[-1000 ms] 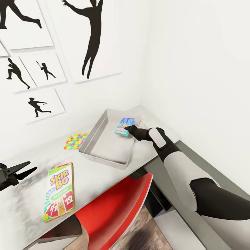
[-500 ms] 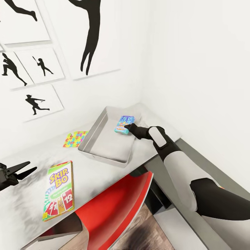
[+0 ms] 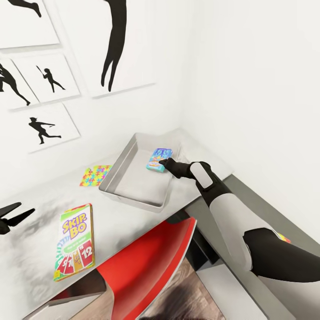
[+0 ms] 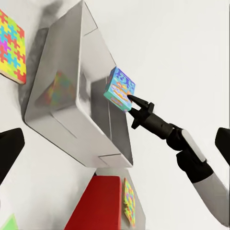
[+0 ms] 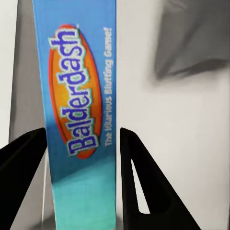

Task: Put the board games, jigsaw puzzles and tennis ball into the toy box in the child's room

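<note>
I see the pale surface (image 3: 133, 222) running across centre frame, with the toy box (image 3: 116, 178) at mid-frame and my right claw (image 3: 163, 164) clamped on the Balderdash game (image 3: 158, 159) over the box's far end. The SKIP BO game (image 3: 74, 242) lies lower left, a jigsaw puzzle (image 3: 94, 174) just left of the box. My left claw (image 3: 15, 212) hangs spread apart at the left edge.

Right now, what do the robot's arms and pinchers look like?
The right arm is smooth and tube-shaped, with white shells and black parts at the wrist and upper arm. A white patch sits on the black wrist. Both grippers, right and left, are black with two pointed, wedge-shaped fingers. No cables show.
</note>
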### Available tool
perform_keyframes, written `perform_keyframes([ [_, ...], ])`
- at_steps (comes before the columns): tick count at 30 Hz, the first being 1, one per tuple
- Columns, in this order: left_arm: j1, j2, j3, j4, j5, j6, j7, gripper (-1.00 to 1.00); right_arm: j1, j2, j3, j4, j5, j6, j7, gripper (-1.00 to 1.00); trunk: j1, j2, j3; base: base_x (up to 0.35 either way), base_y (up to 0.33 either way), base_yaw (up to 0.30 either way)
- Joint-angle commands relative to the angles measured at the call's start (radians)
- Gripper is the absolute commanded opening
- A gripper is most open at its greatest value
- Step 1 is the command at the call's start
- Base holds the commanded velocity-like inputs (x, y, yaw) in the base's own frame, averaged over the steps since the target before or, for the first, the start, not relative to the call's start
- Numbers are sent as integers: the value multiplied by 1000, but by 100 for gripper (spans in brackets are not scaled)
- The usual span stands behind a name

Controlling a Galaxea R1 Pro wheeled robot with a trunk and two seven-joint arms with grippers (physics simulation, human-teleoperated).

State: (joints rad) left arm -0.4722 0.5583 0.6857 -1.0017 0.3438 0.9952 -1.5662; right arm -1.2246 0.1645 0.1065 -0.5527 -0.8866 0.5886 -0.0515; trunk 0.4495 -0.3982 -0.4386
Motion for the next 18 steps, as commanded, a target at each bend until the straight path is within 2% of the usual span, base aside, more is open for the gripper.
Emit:
perform_keyframes([
  [1,11,8,0,0,32,11,-5,100,-1,0,2,-1,-7,2,-5,-100,1,-2,-3,0,0,0],
  [3,30,19,0,-4,75,11,-5,100,-1,-1,2,-1,-7,2,-5,-100,1,-2,-6,0,0,0],
  [6,41,27,-1,-6,96,11,-5,100,-1,-1,2,-1,-7,2,-5,-100,1,-2,-11,0,0,0],
  [18,46,29,-2,-9,106,10,-5,100,0,0,2,-7,-7,2,-5,-100,1,-2,-31,0,0,0],
])
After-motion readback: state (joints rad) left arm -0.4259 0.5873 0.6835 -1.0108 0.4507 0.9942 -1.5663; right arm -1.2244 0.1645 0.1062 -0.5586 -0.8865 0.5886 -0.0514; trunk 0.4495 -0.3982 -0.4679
